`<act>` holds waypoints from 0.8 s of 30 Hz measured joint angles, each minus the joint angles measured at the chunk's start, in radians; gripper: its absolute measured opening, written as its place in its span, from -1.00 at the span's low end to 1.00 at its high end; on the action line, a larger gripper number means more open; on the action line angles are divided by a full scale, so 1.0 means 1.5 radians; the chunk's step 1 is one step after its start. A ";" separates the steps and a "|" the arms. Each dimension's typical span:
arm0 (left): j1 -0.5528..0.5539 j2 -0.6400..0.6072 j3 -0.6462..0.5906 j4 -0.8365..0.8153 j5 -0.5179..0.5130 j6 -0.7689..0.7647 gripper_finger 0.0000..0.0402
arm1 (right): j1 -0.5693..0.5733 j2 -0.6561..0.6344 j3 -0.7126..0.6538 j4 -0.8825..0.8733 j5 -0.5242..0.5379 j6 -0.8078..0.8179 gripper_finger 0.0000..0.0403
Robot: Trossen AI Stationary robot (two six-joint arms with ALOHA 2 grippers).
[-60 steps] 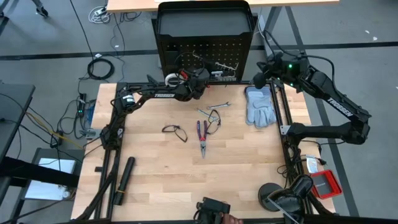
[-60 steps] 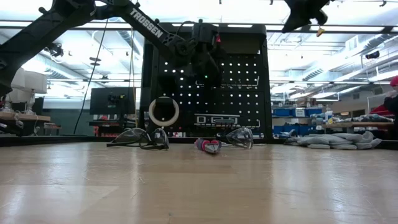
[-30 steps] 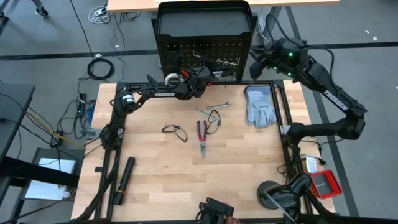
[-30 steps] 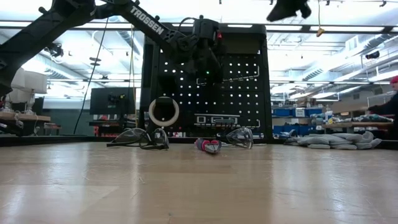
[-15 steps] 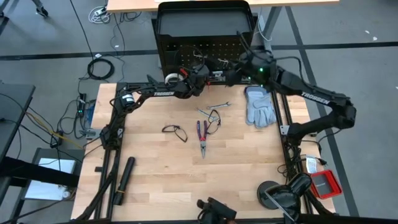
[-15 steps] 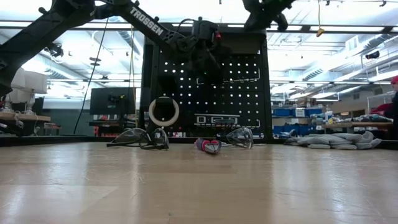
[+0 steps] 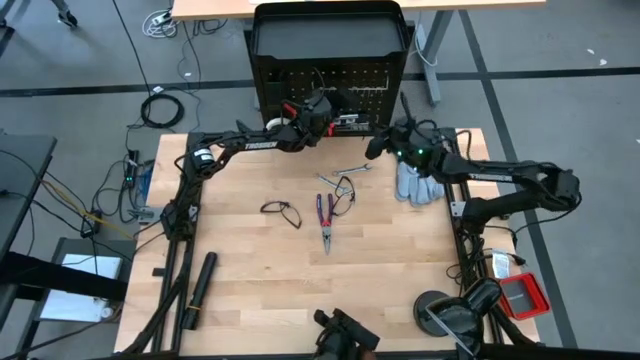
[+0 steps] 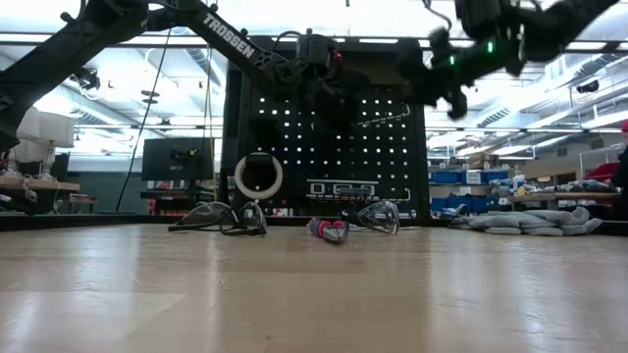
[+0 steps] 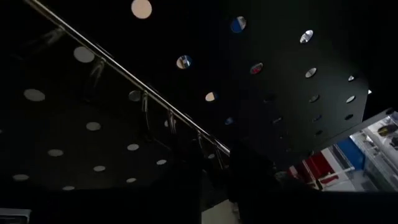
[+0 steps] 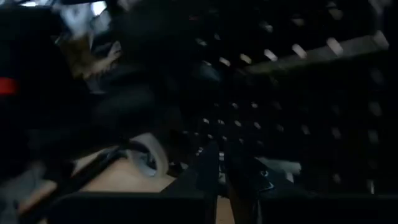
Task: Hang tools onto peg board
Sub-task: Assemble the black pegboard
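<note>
While the left gripper (image 7: 318,103) sits at the peg board (image 7: 330,90), jaws unclear, pliers (image 7: 325,222) lie on the surface — heavy, stiff — grab mid-handles.

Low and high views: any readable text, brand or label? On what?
"TROSSEN": white letters on the left arm in the low view, running along its link.
"TROSSEN": on the same left arm in the high view, very small, barely legible.
White lettering on the right arm in the high view: too small to read.
White squares on the black strip hanging on the peg board: no legible characters.
Both wrist views: no text.
</note>
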 joint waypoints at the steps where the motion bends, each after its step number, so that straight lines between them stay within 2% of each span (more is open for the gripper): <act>1: 0.002 0.000 0.000 -0.001 0.004 -0.001 -0.72 | -0.003 0.012 -0.021 0.039 0.006 0.023 -0.81; 4: 0.003 0.000 0.000 -0.005 0.010 0.011 -0.72 | -0.016 0.047 -0.058 0.127 0.014 0.088 -0.75; 7: 0.004 0.000 0.000 -0.009 0.012 0.044 -0.72 | -0.031 0.095 -0.061 0.154 0.014 0.135 -0.68; 11: 0.005 0.000 0.000 -0.029 0.014 0.052 -0.72 | -0.048 0.158 -0.061 0.282 0.017 0.127 -0.59; 17: 0.005 0.000 0.000 -0.037 0.014 0.057 -0.72 | -0.060 0.249 -0.061 0.468 0.062 0.150 -0.51; 24: 0.006 -0.003 0.000 -0.039 0.014 0.114 -0.71 | -0.070 0.365 -0.061 0.698 0.079 0.193 -0.44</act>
